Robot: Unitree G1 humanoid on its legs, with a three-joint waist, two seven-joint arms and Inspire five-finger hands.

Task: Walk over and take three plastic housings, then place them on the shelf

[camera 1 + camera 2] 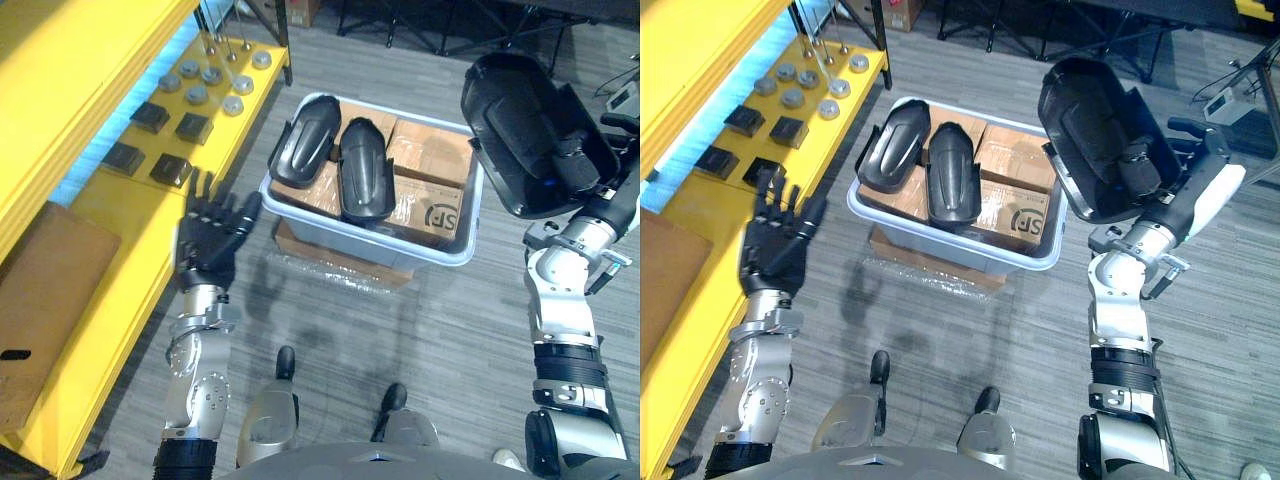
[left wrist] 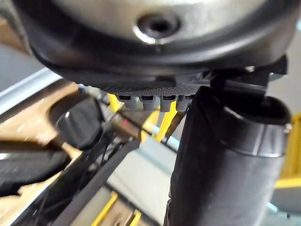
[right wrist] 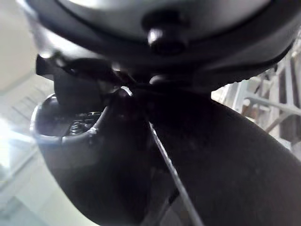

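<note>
Yellow shelf (image 1: 110, 260) stands left of the grey bin (image 1: 455, 255), where two housings (image 1: 365, 170) lie. A third housing (image 1: 520, 110) hangs high, right hand (image 1: 1140, 165) curled round it; left hand (image 1: 210, 240) spread, empty, best grips the held one's edge

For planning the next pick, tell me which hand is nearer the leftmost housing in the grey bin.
Left. The left hand, fingers spread, hangs just outside the bin's left rim beside the leftmost housing; the right hand is beyond the bin's right side, gripping a third housing.
</note>
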